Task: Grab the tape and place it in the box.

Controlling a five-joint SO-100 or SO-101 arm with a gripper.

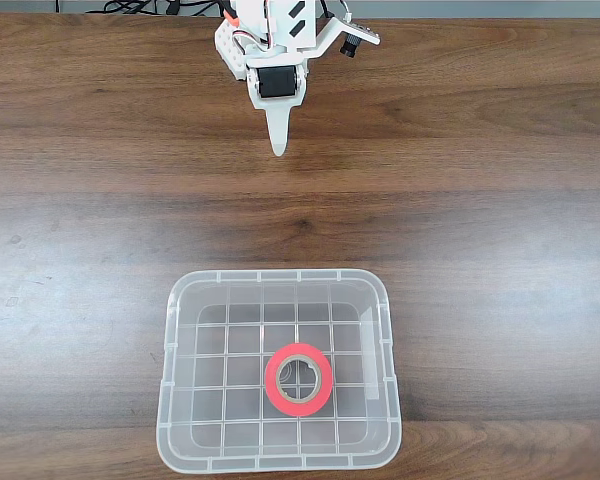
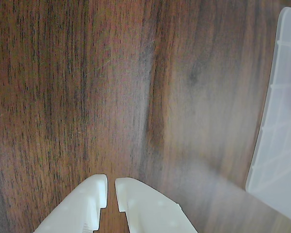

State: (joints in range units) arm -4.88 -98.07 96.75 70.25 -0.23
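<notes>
— Looking at the box point(image 1: 278, 372) as the landmark: the tape point(image 1: 298, 380) lies flat on its grid floor, a little toward the right-hand wall in the fixed view, not touching any wall. So what is left to go wrong?

— Little with the tape itself, I'd judge; it looks placed. The gripper point(image 2: 111, 187) sits well apart from the box, up at the far side of the table point(image 1: 500, 230), and in the wrist view its white fingers point(image 2: 136, 201) are drawn nearly together with just a slim gap, nothing between them.

— And the risk?

— The arm. The wrist view shows the box rim point(image 2: 276, 141) off to its right, so a low sweep toward that side could clip the rim and shove the light bin across the wood, perhaps jolting the roll inside.

— Anything else?

— A second grab attempt. If the arm reaches into the box again, it could lift the tape back out.
</notes>
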